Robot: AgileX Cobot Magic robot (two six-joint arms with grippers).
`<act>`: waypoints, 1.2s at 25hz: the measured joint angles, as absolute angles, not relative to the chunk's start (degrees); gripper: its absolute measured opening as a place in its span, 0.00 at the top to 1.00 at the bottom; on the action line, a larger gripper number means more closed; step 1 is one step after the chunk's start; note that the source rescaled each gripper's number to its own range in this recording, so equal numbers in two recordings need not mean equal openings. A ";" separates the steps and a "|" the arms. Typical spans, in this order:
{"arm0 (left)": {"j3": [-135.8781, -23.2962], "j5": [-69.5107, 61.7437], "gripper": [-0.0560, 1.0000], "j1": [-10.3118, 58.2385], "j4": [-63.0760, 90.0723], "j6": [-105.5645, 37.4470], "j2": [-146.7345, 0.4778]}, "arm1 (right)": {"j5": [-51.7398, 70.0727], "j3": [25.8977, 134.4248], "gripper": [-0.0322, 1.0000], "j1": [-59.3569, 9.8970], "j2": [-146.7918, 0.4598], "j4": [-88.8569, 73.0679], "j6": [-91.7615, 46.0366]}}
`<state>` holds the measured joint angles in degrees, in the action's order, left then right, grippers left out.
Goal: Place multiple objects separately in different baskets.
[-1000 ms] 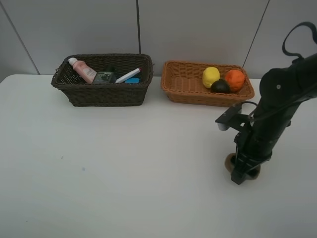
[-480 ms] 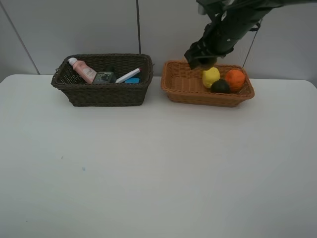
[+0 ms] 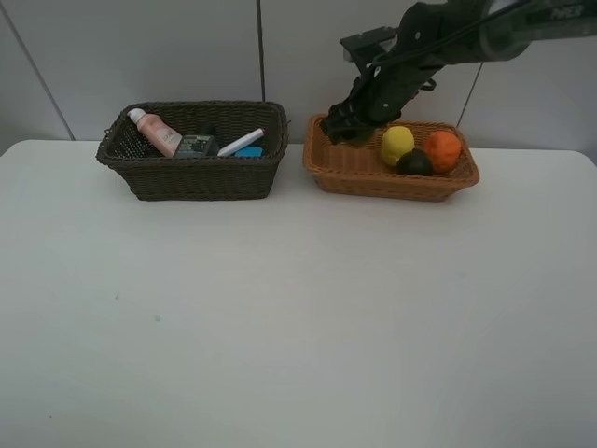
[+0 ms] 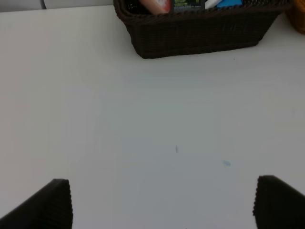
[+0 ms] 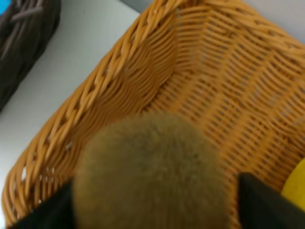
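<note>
With the table (image 3: 280, 317) bare of loose items as far as the high view shows, the sorting looks almost done, and I judge only the last fruit remains to be let go. Taking the orange-tan basket (image 3: 347, 164) as the landmark: the dark brown basket (image 3: 196, 177) stands just beside it on the far side from the right arm, and holds the pink white-capped bottle (image 3: 156, 132), the dark rectangular bottle (image 3: 196, 146), the white pink-tipped marker (image 3: 242, 142) and something blue (image 3: 249, 151) under the marker; the black eraser I cannot make out. Inside the orange-tan basket, at the end away from the dark one, lie the lemon (image 3: 397, 144), the orange (image 3: 443, 149) and the mangosteen (image 3: 414, 162), touching one another. Over that basket's near-empty end, the end next to the dark basket, hangs the right gripper (image 5: 155, 210), its dark tips flanking the fuzzy brown kiwi (image 5: 151, 174); whether they grip it or are loosening I cannot tell. Well apart from both baskets, the left gripper (image 4: 162, 202) hovers over bare table with its jaws spread wide and nothing between them. No brand or writing can be read; the dark bottle's greenish label is too small.
</note>
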<state>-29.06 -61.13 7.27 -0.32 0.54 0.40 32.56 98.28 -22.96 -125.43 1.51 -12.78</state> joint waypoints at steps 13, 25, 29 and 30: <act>-29.06 -61.13 0.00 7.27 -0.32 0.54 0.40 | 50.14 98.78 0.02 -21.93 -118.00 6.08 0.00; -29.06 -61.13 0.00 7.27 -0.32 0.54 0.40 | 69.12 97.76 0.00 -4.22 -110.30 5.27 10.90; -29.06 -61.13 0.00 7.27 -0.32 0.54 0.40 | 68.65 90.50 0.00 -2.82 -102.95 5.22 11.28; -29.06 -61.13 0.00 7.27 -0.32 0.54 0.40 | 67.85 87.45 0.00 -2.51 -100.15 5.29 11.33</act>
